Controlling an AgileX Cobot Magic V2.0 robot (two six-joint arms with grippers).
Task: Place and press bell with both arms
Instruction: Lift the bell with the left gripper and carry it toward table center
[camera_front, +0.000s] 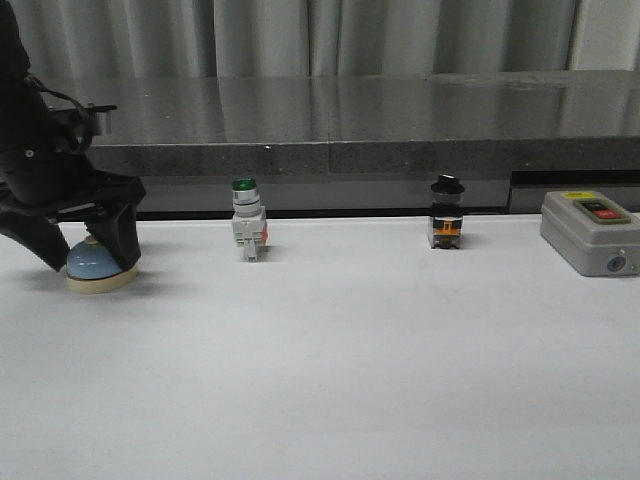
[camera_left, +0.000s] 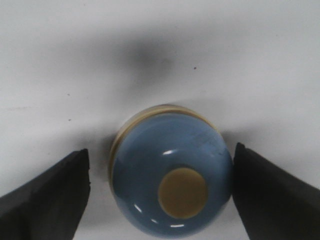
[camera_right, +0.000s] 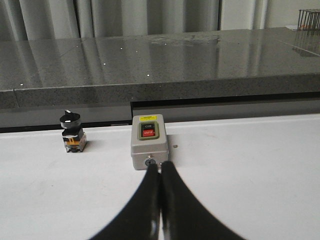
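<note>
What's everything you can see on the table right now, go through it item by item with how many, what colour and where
bell: one, light-blue dome with cream base and knob, far left of the table, between the left gripper's fingers
push-button switch: one, white body with green cap, left of centre near the back edge
selector switch: one, black knob on a black and orange body, right of centre near the back edge
control box: one, grey with a red and a black button on top, far right
table: one, white, fills the foreground
counter: one, dark grey speckled, behind the table
curtain: grey, at the back
left gripper: one, black, open, straddling the bell
right gripper: one, black, shut, pointing at the control box
</note>
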